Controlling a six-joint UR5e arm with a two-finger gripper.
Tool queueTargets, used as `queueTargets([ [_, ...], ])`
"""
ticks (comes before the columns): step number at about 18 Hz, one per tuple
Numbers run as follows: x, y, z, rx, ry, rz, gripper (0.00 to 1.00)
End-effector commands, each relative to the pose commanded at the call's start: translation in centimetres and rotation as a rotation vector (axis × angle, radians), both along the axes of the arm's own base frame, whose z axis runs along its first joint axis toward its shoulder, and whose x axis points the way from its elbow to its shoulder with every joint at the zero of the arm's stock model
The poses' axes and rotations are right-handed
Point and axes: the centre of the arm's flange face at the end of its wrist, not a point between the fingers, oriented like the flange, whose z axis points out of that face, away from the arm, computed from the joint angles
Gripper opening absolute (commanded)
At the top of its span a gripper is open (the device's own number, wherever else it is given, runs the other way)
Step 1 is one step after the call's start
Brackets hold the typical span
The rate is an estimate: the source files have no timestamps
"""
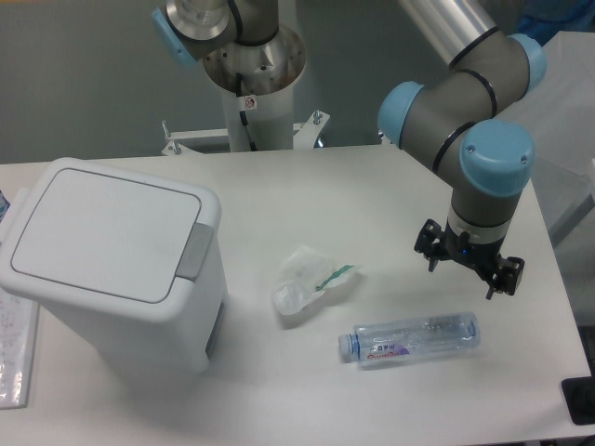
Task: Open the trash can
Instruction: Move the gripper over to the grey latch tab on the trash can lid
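Note:
The trash can [112, 269] is a large boxy white bin standing at the left of the table. Its flat white lid [102, 232] lies shut, and a grey rectangular push-button [194, 251] sits on the lid's right edge. My gripper [469, 269] hangs at the right side of the table, far from the can and well above a plastic bottle. Its two dark fingers [429, 253] point down and stand apart, with nothing between them.
A clear plastic bottle [409, 338] with a blue cap lies on its side under the gripper. A crumpled white wrapper [307, 279] lies between bottle and can. A plastic sleeve [14, 353] lies at the left edge. The arm's base [251, 65] stands behind the table.

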Motion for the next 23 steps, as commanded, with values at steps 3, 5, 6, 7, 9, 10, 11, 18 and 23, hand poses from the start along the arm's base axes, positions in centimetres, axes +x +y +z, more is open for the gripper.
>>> queueTargets([
  [3,0.0,0.0,0.1,0.002,0.001,0.000,1.00],
  [5,0.2,0.0,0.2,0.010,-0.003,-0.002,1.00],
  [6,0.4,0.3,0.2,0.013,-0.005,-0.007,1.00],
  [7,0.7,0.4,-0.1,0.015,-0.011,-0.010,1.00],
  [9,1.1,0.5,-0.9,0.021,-0.026,-0.014,1.00],
  [10,1.4,0.4,-1.2,0.019,-0.032,-0.007,1.00],
  [11,1.8,0.3,-0.7,0.026,-0.028,0.012,1.00],
  [18,5.2,3.2,2.8,0.239,-0.117,0.276,1.00],
  [23,8.9,6.1,6.9,0.332,-0.136,0.307,1.00],
])
